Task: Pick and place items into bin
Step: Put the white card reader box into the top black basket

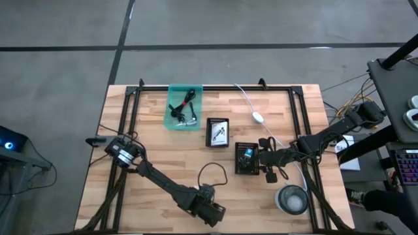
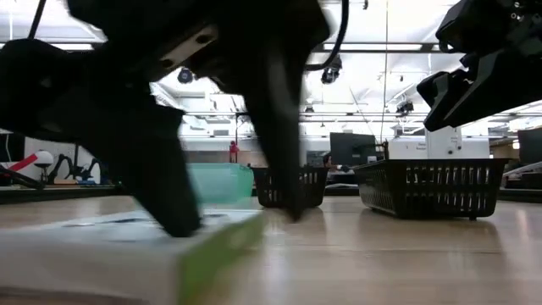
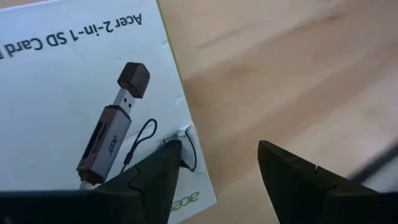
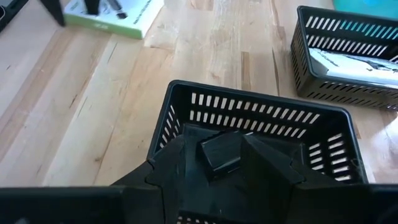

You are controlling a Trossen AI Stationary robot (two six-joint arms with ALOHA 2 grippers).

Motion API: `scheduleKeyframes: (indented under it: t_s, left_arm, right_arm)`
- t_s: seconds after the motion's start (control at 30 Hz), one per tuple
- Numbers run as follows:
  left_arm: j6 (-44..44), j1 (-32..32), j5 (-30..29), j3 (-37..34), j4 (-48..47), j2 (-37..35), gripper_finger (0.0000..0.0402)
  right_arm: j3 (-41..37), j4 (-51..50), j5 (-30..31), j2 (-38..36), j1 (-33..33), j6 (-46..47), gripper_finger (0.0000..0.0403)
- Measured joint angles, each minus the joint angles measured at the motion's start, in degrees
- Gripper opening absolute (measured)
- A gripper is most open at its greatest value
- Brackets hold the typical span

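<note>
— Where's your left hand (image 3: 214,163)?
— Fingers spread, one tip on the white packet (image 3: 81,93) lying on the worktop (image 3: 280,74).
— The right hand (image 4: 224,163)?
— Part open and empty over the black basket, a small black box (image 4: 221,154) lying inside.

You get even overhead light on the table (image 1: 196,160), soft shadows, bright ceiling lamps (image 2: 423,17) glaring in the low view, near left arm (image 2: 152,110) a dark blur, packet (image 3: 81,93) print sharp in the left wrist view.

Left end effector (image 1: 214,213) near table's front edge; right end effector (image 1: 266,158) beside black basket (image 1: 246,158).
</note>
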Motion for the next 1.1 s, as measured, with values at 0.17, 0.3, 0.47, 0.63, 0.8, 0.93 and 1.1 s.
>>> scheduleKeyframes:
  t_s: [0.17, 0.3, 0.47, 0.63, 0.8, 0.93, 1.1]
  left_arm:
    - [0.3, 0.1, 0.7, 0.0, -9.0, 0.0, 0.0204]
    - [0.4, 0.1, 1.4, -0.1, -15.1, 0.0, 0.0204]
    - [0.5, 0.1, 1.8, -0.2, -19.7, 0.1, 0.0203]
    - [1.2, 0.2, 3.4, -0.3, -20.0, 0.1, 0.0158]
    - [4.4, 0.3, 6.4, -0.3, -20.3, 0.1, 0.0078]
    - [5.7, 0.6, 7.7, -0.3, -20.6, -0.1, 0.0016]
    - [9.1, 1.4, 6.7, -0.5, -20.5, -1.5, 0.0005]
  right_arm:
    - [0.0, 0.0, 0.0, 0.0, 0.0, 0.0, 0.0139]
    - [0.0, 0.0, 0.0, 0.0, 0.0, 0.0, 0.0139]
    - [0.0, 0.0, 0.0, 0.0, 0.0, 0.0, 0.0139]
    - [0.0, 0.0, 0.0, 0.0, 0.0, 0.0, 0.0139]
    - [0.0, 0.0, 0.0, 0.0, 0.0, 0.0, 0.0139]
    - [0.0, 0.0, 0.0, 0.0, 0.0, 0.0, 0.0139]
    - [0.0, 0.0, 0.0, 0.0, 0.0, 0.0, 0.0139]
